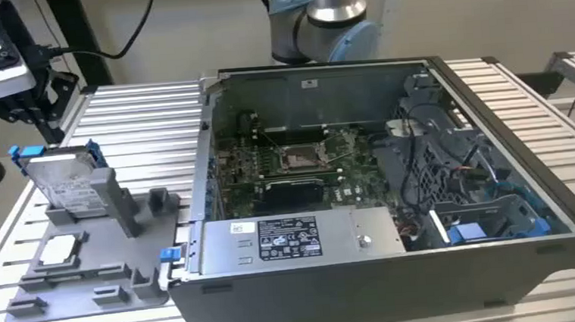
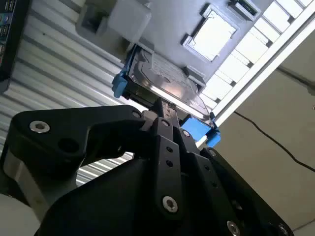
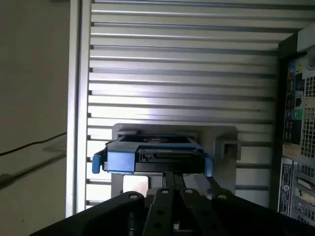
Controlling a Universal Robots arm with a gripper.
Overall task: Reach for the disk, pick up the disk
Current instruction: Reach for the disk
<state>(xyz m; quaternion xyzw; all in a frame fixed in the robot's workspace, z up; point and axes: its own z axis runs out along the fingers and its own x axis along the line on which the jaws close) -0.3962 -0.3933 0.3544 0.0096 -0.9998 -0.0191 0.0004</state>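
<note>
The disk (image 1: 71, 180) is being held upright by a grey holder (image 1: 122, 256) on the table (image 1: 133, 119), not yet lifted. Near the holder, the hand (image 3: 173, 175) is being aimed at the disk's blue-railed edge, seemingly closed on nothing. Reaching is being done; grasping is left.

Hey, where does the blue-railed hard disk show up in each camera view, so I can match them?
Exterior view: the disk stands on edge in the grey holder, at the exterior view's left.
First wrist view: disk edge-on, just beyond the gripper.
Second wrist view: its broad face just beyond the gripper.
Shared landmark: the grey holder.
</note>
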